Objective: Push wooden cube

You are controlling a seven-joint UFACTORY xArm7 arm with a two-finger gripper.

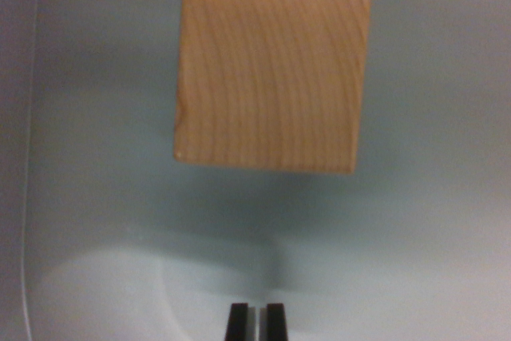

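Note:
The wooden cube (271, 76) fills the upper middle of the wrist view, its light grained top face toward the camera, resting on a pale grey-blue surface (431, 221). My gripper (256, 321) shows at the bottom edge as two black fingertips standing close together with only a thin slit between them and nothing held. The fingertips sit below the cube in the picture, apart from it by a wide strip of bare surface.
A faint curved line (24, 277) runs down the wrist view's left side. A soft shadow lies under the cube's lower edge, and a brighter glare patch (120, 285) marks the surface at lower left.

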